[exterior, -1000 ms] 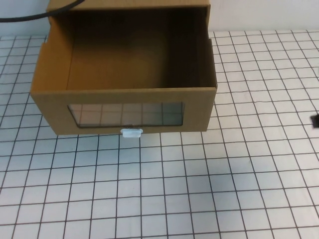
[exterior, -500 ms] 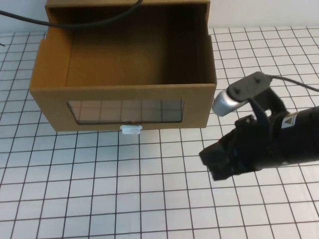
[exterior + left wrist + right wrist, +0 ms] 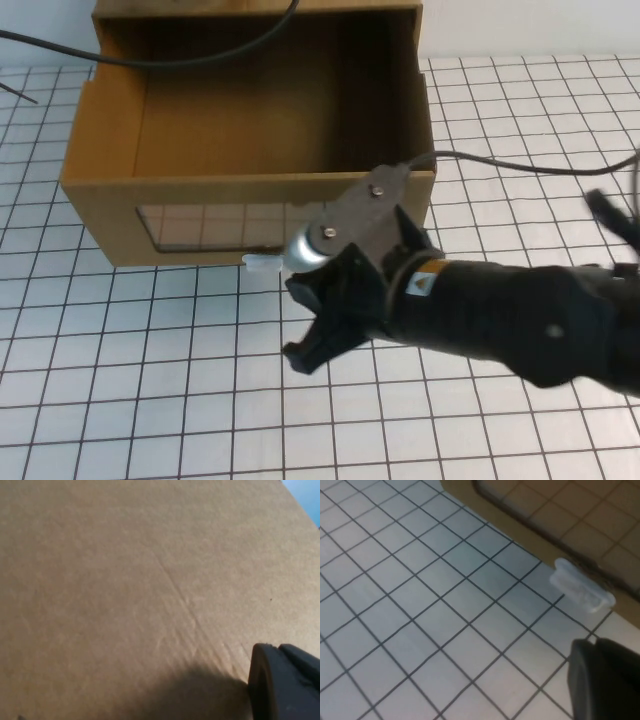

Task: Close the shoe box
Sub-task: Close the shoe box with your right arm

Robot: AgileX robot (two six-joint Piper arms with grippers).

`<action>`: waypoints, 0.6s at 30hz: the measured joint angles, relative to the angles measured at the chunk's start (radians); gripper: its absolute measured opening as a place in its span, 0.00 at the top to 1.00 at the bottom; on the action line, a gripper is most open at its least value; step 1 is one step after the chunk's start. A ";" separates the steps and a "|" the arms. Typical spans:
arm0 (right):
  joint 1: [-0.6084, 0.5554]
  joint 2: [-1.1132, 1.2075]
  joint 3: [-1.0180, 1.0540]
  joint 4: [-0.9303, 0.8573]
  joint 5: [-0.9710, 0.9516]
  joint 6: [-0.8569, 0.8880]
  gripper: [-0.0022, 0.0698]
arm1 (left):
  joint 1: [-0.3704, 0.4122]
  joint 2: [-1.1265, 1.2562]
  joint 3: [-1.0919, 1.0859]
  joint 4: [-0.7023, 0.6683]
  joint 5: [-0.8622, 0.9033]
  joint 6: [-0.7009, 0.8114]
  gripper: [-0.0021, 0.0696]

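The shoe box (image 3: 100,215) is brown cardboard, its drawer pulled out toward me and empty inside. Its front has a clear window (image 3: 220,228) with a small white pull tab (image 3: 258,263) just below. My right gripper (image 3: 305,322) is closed and empty, hovering over the table just in front of the box, right of the tab. The right wrist view shows the tab (image 3: 581,587), the window's edge (image 3: 560,510) and two dark fingertips (image 3: 605,680). My left gripper (image 3: 280,685) sits close against bare cardboard (image 3: 125,580); it is outside the high view.
The table (image 3: 150,380) is white with a black grid. A black cable (image 3: 200,55) arcs over the box's back left. The right arm's body (image 3: 500,320) and its cable (image 3: 520,165) cover the table's right side.
My right arm has come in from the right edge and swept left to the box's front, now covering its lower right corner. The box has not moved.
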 joint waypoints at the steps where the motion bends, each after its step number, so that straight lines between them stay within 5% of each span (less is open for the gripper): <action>1: 0.001 0.028 -0.017 0.000 -0.010 -0.002 0.99 | 0.000 0.000 0.000 0.000 0.000 0.000 0.97; 18: -0.106 0.319 -0.454 0.006 -0.026 -0.112 0.99 | 0.000 0.000 -0.002 0.000 -0.002 0.000 0.97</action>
